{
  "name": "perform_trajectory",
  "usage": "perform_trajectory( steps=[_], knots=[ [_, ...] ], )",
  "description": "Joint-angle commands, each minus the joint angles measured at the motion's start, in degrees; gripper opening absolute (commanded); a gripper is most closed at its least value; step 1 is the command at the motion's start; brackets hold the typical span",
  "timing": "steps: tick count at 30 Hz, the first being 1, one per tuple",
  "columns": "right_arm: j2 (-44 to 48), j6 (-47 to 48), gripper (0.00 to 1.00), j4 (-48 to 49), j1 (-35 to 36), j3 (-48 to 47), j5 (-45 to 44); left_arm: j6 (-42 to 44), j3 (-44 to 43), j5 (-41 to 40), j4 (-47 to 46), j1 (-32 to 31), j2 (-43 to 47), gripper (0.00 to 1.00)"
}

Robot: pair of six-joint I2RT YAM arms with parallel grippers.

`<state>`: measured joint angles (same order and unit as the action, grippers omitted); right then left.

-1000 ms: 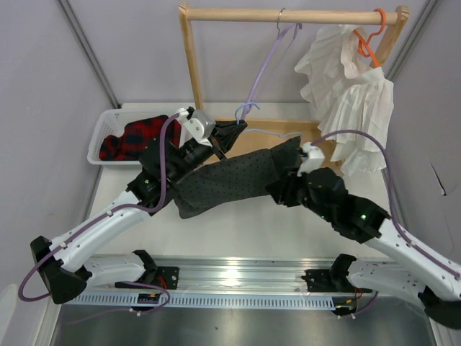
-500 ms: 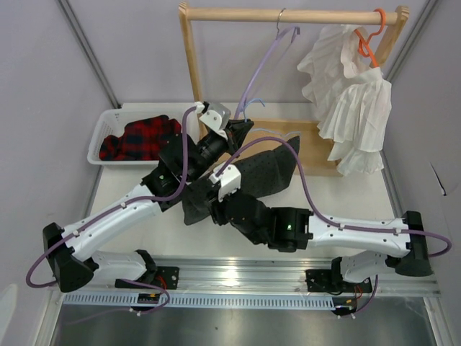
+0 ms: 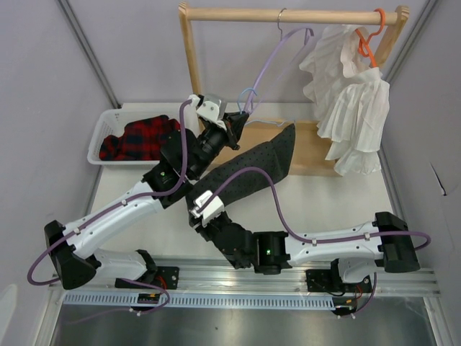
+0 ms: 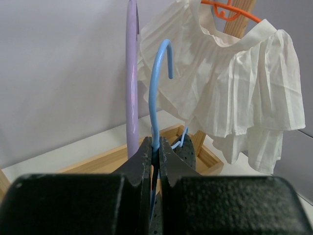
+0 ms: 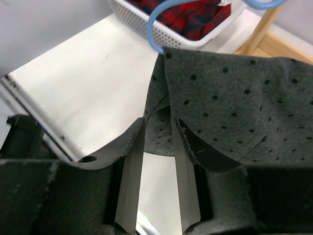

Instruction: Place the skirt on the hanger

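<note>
The dark dotted skirt (image 3: 245, 169) hangs slantwise from the pale blue hanger (image 3: 248, 97), high at the right and low at the left. My left gripper (image 3: 236, 128) is shut on the hanger's neck (image 4: 155, 142), just below its hook, and holds it up in front of the wooden rack. My right gripper (image 3: 196, 209) is at the skirt's lower left end. In the right wrist view its jaws (image 5: 157, 139) stand a little apart, with the skirt's (image 5: 230, 93) folded bottom edge just beyond the tips. A blue hanger corner (image 5: 151, 29) shows above the cloth.
The wooden rack (image 3: 288, 14) carries a lavender hanger (image 3: 270, 58) and a white pleated garment (image 3: 346, 94) on an orange hanger (image 3: 364, 40). A white basket (image 3: 104, 130) holding a red plaid garment (image 3: 137, 137) stands at the back left.
My right arm has swung from the skirt's right end across to its lower left end. My left gripper has held the hanger at about the same height, and the skirt now hangs more steeply.
</note>
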<state>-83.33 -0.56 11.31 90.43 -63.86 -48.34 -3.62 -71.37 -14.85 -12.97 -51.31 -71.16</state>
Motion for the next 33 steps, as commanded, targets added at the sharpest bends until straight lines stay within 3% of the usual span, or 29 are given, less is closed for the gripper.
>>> perform_trajectory(
  steps=[1, 10, 14, 27, 33],
  knots=[
    [-1.0, 3.8, 0.35, 8.1, 0.5, -0.8, -6.6, -1.4, -4.1, -0.7, -3.9, -0.6, 0.4, 0.00],
    [-2.0, 7.2, 0.27, 11.9, 0.4, -0.2, -10.2, -1.8, -5.0, -0.3, -2.9, -0.6, 0.3, 0.00],
    [-1.9, 7.9, 0.33, 12.9, 0.8, 0.0, -9.0, -2.0, -5.6, -0.7, -2.4, -0.7, 0.0, 0.00],
    [-5.2, 9.4, 0.30, 14.9, 1.1, -0.6, -12.2, -3.9, -7.1, -1.5, -1.1, -0.7, -0.4, 0.00],
    [-5.2, 10.7, 0.12, 17.7, 1.2, 0.0, -16.3, -3.9, -8.1, -1.4, -0.4, -0.7, -0.6, 0.00]
  ],
)
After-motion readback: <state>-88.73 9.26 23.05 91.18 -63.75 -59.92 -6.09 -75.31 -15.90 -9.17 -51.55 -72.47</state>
